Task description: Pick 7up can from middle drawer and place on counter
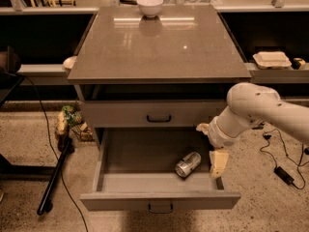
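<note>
The speckled floor fills the lower frame under one grey cabinet, whose counter (159,47) bears a single white bowl (149,5) at top centre. Of two drawers, the upper drawer (120,114) is shut and the middle drawer (159,200) stands pulled out, with one 7up can (188,164) on its side right of centre. My gripper (217,161) hangs just right of the can, apart from it; it is fully open.
</note>
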